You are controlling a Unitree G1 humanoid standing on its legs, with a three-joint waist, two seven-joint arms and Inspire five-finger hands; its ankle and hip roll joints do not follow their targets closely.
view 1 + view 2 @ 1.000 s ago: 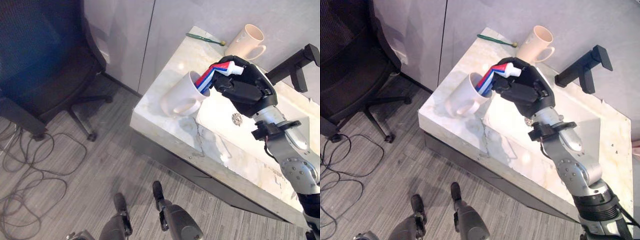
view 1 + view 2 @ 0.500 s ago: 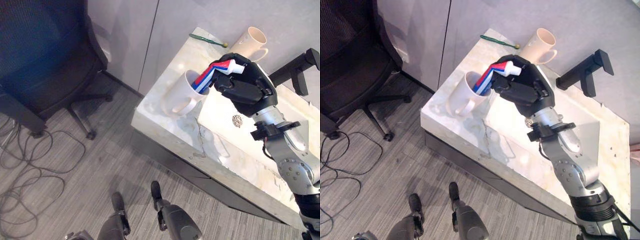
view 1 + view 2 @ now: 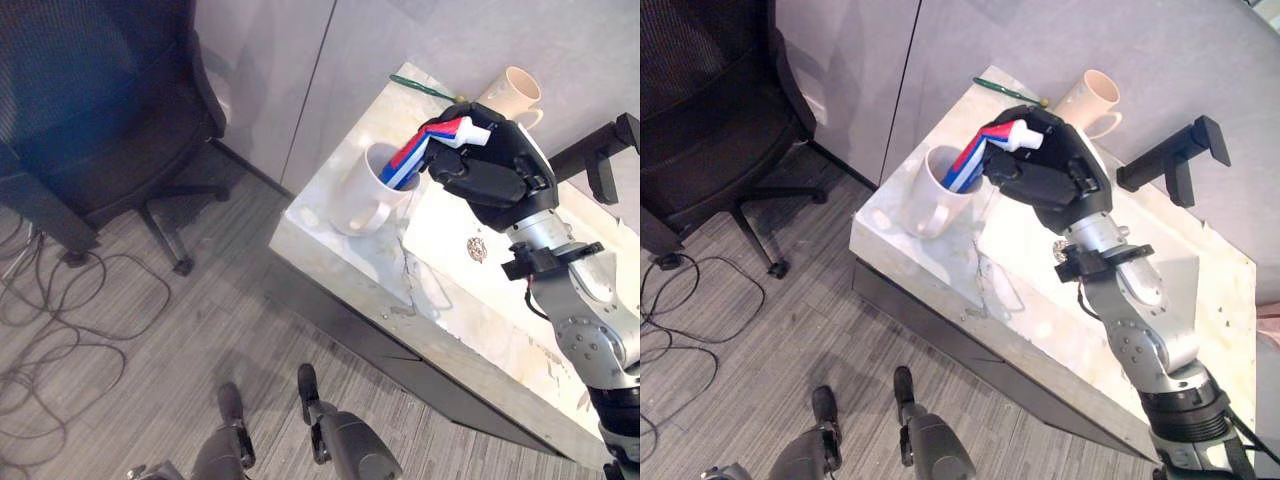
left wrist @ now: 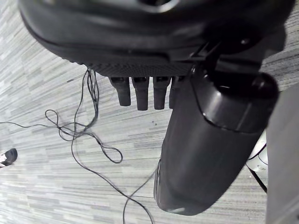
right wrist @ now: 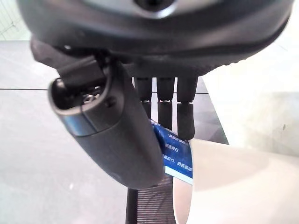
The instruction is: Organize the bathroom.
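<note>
Right hand [image 3: 490,165] fingers pinching the toothpaste tube [image 3: 420,152], its lower end inside the white mug [image 3: 368,192] near the marble bench's [image 3: 340,245] left edge. A black office chair [image 3: 90,110] stands on grey plank floor [image 3: 180,340]; the left hand's [image 4: 196,140] fingers hang relaxed.

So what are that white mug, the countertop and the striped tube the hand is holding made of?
The white mug looks like glazed ceramic: thick walls, soft sheen. The countertop seems to be polished marble or an imitation, pale with grey veins. The striped tube in the right hand looks like glossy flexible plastic with a white cap.
</note>
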